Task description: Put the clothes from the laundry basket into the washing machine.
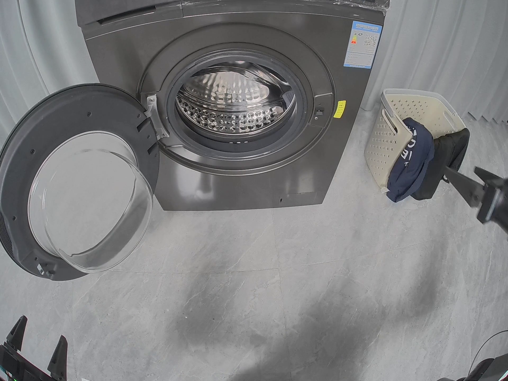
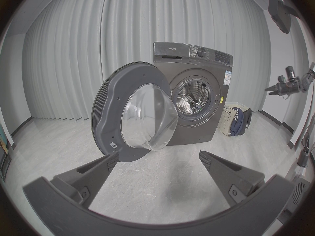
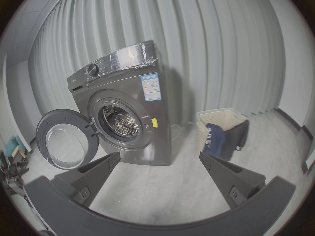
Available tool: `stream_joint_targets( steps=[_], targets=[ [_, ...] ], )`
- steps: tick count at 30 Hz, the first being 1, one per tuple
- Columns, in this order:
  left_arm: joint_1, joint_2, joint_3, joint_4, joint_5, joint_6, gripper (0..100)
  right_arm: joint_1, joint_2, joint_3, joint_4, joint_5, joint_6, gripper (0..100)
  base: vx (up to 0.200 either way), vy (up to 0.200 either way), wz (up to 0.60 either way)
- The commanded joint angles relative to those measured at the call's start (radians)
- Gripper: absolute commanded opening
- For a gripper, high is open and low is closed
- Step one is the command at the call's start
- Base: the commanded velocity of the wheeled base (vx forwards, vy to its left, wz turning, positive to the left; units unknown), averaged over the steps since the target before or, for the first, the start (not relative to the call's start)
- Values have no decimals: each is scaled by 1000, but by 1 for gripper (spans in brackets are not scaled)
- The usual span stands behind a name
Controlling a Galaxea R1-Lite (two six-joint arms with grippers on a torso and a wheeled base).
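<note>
Fingers (image 2: pixel 226 171) spread wide and empty on left gripper (image 2: pixel 158 153), low over floor (image 1: pixel 264 292), and right gripper (image 3: pixel 159 154), pointing toward navy garment (image 1: pixel 410 160) and black garment (image 1: pixel 448 152) draped over laundry basket (image 1: pixel 418 95) beside open-doored washing machine (image 1: pixel 132 43).

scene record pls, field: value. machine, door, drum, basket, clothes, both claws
washing machine: front loader, facing the robot
door: swung wide open, on the robot's left
drum: no clothes visible inside
laundry basket: beside the machine, on the robot's right
clothes: navy garment and black garment, both draped over the basket's front rim
left claw: open, empty
right claw: open, empty, short of the basket
</note>
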Motion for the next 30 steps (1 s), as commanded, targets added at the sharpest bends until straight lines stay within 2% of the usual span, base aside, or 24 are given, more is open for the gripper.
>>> stream_joint_targets(
  steps=[1, 2, 3, 4, 5, 7, 15, 21, 25, 26, 30],
  targets=[
    [1, -17, 16, -1, 0, 6, 100, -330, -911, 558, 199, 70, -87, 100, 0, 0, 0],
    [1, -15, 18, -1, 0, 7, 100, -322, -1004, 558, 352, 80, -82, 100, 0, 0, 0],
    [1, -15, 18, -1, 0, 7, 100, -320, -1012, 558, 361, 80, -81, 100, 0, 0, 0],
    [2, -17, 18, 1, 1, 14, 100, -294, -1066, 558, 458, 69, -72, 100, 0, 0, 0],
    [2, -17, 18, 1, 1, 14, 100, -294, -1066, 558, 458, 69, -72, 100, 0, 0, 0],
    [2, -17, 18, -1, 0, 10, 100, -279, -1066, 558, 485, 73, -35, 100, 0, 0, 0],
    [2, -17, 18, -1, -3, 1, 100, -279, -1061, 558, 495, 96, -79, 100, 0, 0, 0],
    [1, -15, 16, -1, 1, -8, 100, -285, -1059, 558, 496, 90, -75, 100, 0, -200, 0],
    [1, -15, 16, -1, 1, -8, 100, -282, -1061, 558, 496, 95, -78, 100, 0, -200, 0],
    [1, -15, 16, -1, 1, -5, 100, -279, -1064, 558, 496, 110, -75, 100, 0, -200, 0],
    [1, -15, 18, -1, 1, -6, 100, -279, -1064, 558, 496, 110, -75, 100, 0, -200, 0]
  ],
)
